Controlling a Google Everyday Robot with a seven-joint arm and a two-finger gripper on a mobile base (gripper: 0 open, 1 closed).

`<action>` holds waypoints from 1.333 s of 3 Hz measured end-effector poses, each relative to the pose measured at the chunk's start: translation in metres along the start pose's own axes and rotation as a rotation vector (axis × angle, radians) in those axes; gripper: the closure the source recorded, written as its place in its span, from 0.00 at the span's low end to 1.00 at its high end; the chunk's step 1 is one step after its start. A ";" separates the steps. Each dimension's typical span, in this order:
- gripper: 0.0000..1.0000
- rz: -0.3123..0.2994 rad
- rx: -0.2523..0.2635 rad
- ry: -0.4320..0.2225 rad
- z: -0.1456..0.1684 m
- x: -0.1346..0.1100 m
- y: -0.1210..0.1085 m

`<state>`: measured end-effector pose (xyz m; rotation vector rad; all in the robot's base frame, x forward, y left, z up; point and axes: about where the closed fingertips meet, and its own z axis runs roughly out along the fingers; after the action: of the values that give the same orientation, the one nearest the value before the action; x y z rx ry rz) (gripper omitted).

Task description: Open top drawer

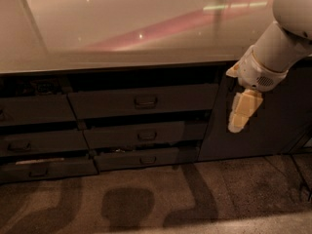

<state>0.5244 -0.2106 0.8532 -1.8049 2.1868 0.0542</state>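
Camera view | gripper (242,112) hangs right of top drawer (141,100), nothing held | jaws' gap: fully open

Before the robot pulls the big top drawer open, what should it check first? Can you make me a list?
1. Wide dark-grey top drawer in view under the counter: ok.
2. Its small dark loop handle showing, with nothing in front of it: ok.
3. Right drawer picked, not the two slimmer drawer fronts below it: ok, it is the largest front.
4. Cream-coloured gripper at the handle: not ok. It hangs off to the right, in front of the tall dark cabinet door, apart from the handle.
5. Gripper lined up level with the handle: not ok, it sits a little lower.
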 end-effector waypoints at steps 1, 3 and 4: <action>0.00 -0.167 -0.068 0.090 0.003 -0.004 0.008; 0.00 -0.185 -0.014 0.113 0.005 -0.002 0.014; 0.00 -0.194 0.104 0.128 0.010 0.002 0.028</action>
<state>0.4994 -0.2040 0.8385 -1.9999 2.0421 -0.2189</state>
